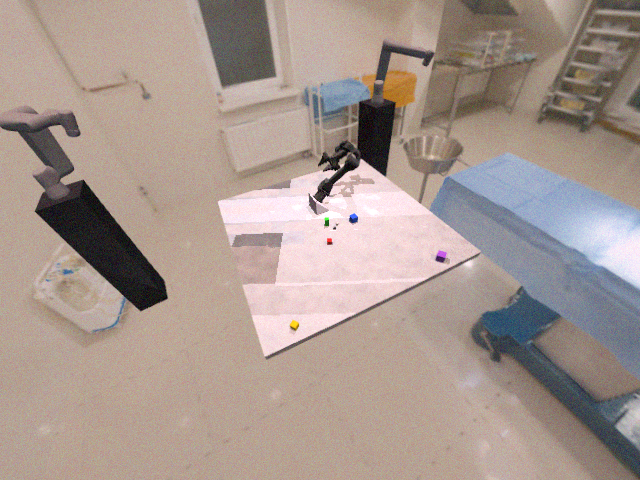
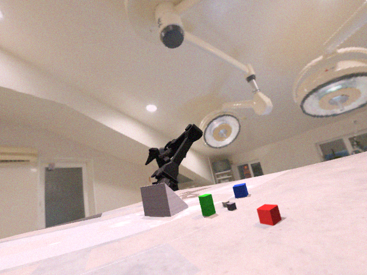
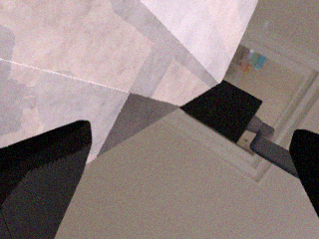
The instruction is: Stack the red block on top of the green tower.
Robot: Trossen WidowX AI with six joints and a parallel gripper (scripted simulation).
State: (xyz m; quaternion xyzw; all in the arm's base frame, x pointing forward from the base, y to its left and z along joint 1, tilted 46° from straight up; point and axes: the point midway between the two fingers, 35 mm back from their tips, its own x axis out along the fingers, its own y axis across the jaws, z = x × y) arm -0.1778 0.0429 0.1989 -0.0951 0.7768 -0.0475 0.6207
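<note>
The red block (image 1: 329,241) (image 2: 269,214) is a small cube lying flat on the table, apart from the other things. The green tower (image 1: 326,221) (image 2: 206,205) stands upright, narrow and taller than it is wide, with nothing on top. My gripper (image 1: 323,161) (image 3: 193,135) is raised high near the arm's base, well away from both. Its two black fingers are wide apart in the wrist view, with nothing between them. Neither the red block nor the green tower shows in the wrist view.
A blue block (image 1: 353,218) (image 2: 240,190) and small dark pieces (image 1: 334,226) (image 2: 231,206) lie near the tower. A grey wedge (image 1: 317,204) (image 2: 155,199) stands between the tower and the arm's base. A purple block (image 1: 440,256) and a yellow block (image 1: 294,324) lie near the table's edges.
</note>
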